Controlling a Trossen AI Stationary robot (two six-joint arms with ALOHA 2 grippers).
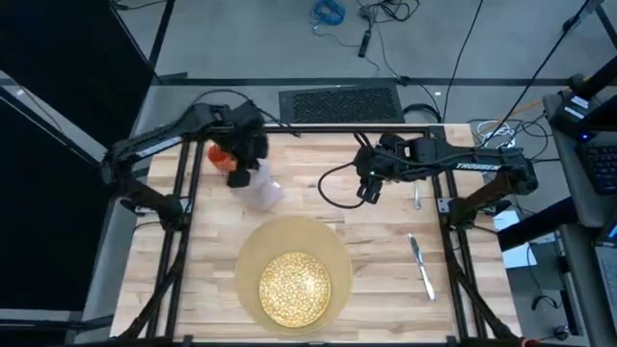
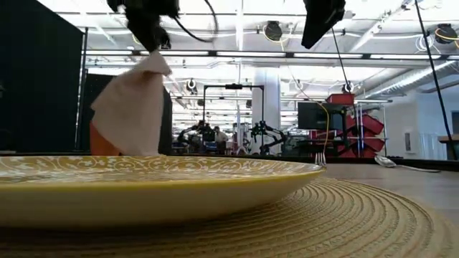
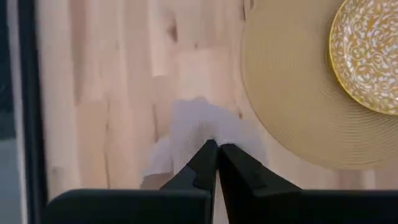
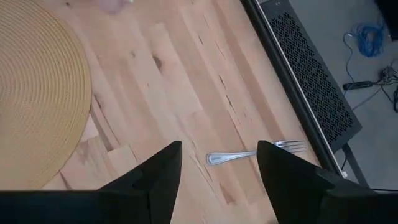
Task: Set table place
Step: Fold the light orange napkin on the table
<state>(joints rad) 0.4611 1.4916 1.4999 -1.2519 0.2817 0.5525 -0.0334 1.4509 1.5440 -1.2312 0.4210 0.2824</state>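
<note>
Left gripper (image 3: 217, 155) pinches the pinkish-grey cloth napkin (image 3: 199, 134) between closed fingers, holding it hanging above the pale wooden plank table (image 1: 386, 241), beside the small orange cup (image 1: 220, 154). Right gripper (image 4: 219, 165) hovers with fingers spread wide above the steel fork (image 4: 255, 152). Near the front edge, the gold-speckled round plate (image 1: 294, 286) sits on the round tan woven mat (image 1: 289, 236), with a steel knife (image 1: 421, 267) to its right.
</note>
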